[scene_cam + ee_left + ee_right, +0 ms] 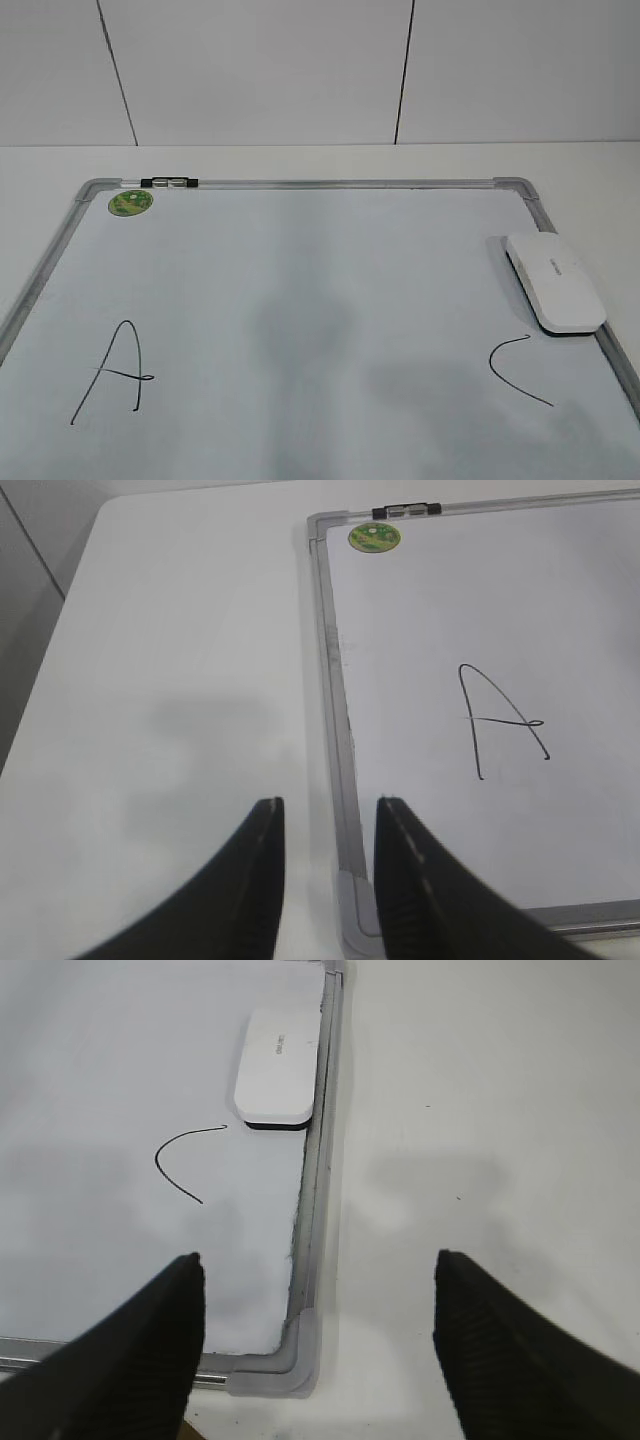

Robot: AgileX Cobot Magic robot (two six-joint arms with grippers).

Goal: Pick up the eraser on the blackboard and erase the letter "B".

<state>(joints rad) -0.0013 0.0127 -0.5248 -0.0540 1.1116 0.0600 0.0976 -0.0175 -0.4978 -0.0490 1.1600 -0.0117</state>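
The blackboard is a white board with a grey frame, lying flat on the table. The white eraser rests on it by the right frame; it also shows in the right wrist view. A hand-drawn A is at the left and a C-like curve at the right. No letter "B" shows between them. My left gripper is slightly open and empty over the board's near left corner. My right gripper is wide open and empty over the near right corner. Neither gripper shows in the exterior view.
A round green sticker and a small black-and-silver marker sit at the board's far left corner. White table surface lies left of the board and also right of it. A white panelled wall stands behind.
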